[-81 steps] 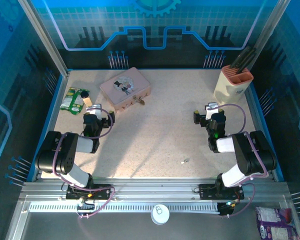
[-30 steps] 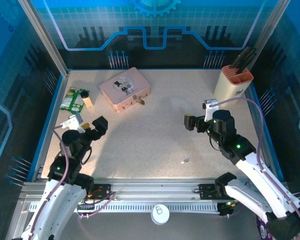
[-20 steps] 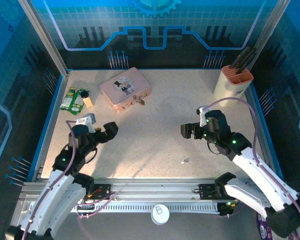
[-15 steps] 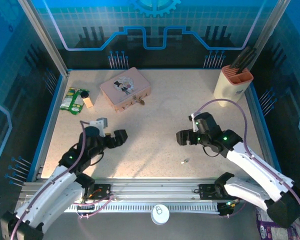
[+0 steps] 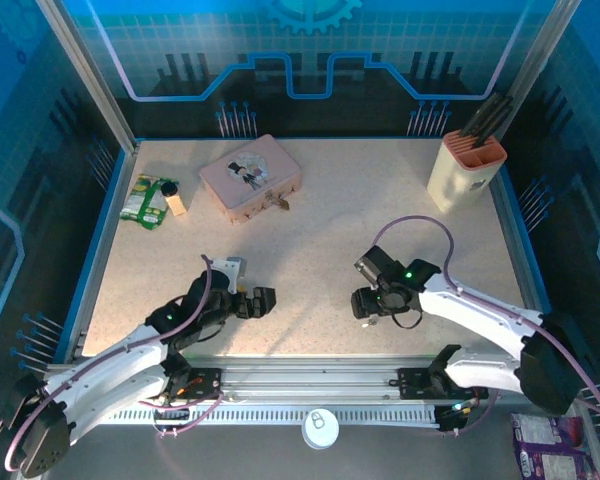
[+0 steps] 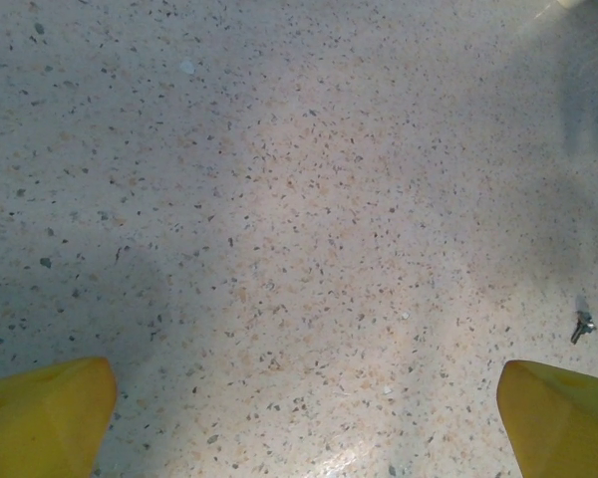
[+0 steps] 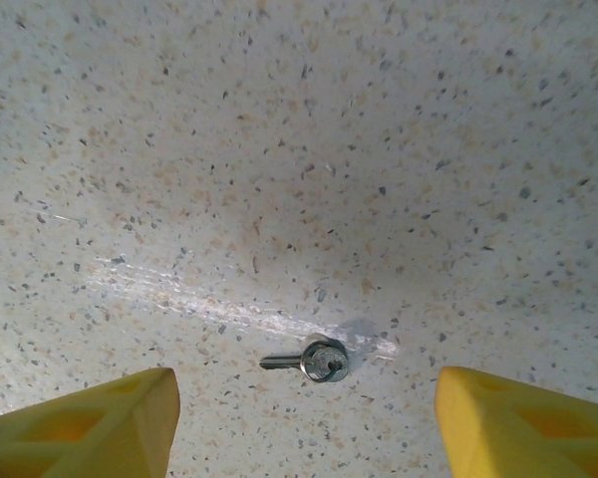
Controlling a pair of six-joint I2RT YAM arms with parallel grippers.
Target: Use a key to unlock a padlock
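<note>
The key point(image 7: 314, 360) was framed low-centre between the parted fingers of the right gripper point(image 7: 304, 403); a straight descent onto its round head was advised (left gripper point(image 6: 304, 403) likewise parted).

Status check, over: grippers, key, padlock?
Left gripper open, empty. Right gripper open, above the key lying on the table. Padlock at the pink tin, front side. Nothing blocking the key.

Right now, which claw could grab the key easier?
Right. The right claw hangs open directly over the key. The left claw is open too, but the key sits off to its side.
</note>
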